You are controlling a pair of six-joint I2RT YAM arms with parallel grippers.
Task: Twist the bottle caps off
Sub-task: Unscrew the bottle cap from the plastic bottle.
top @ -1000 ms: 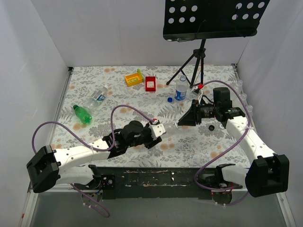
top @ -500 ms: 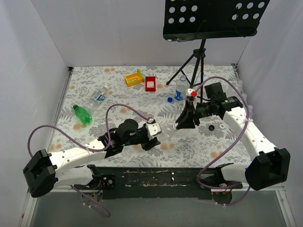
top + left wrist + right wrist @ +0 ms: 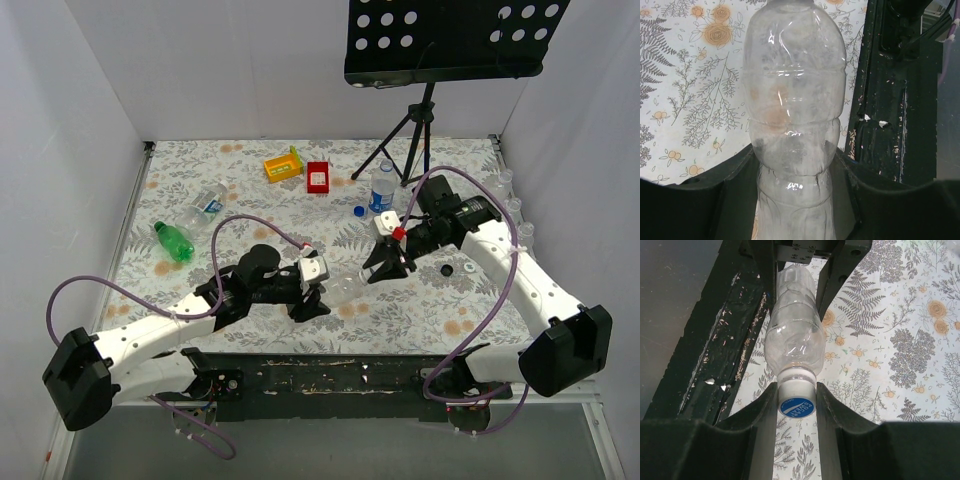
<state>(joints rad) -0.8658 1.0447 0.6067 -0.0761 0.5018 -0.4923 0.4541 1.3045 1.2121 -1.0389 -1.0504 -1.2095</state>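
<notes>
A clear unlabelled bottle hangs tilted between both arms, well above the floral table. My left gripper is shut on its lower body; in the left wrist view the bottle fills the space between the black fingers of that gripper. My right gripper is shut on the bottle cap, white with a blue printed top, pinched on both sides by the fingers. The cap still sits on the bottle neck.
A green bottle and a clear labelled bottle lie at the left. Another labelled bottle stands upright beside a tripod stand. Loose caps lie nearby: blue and black. A yellow box and a red box sit at the back.
The right arm has turned its wrist, staying on the cap end. The left arm and bottle have shifted slightly left.
</notes>
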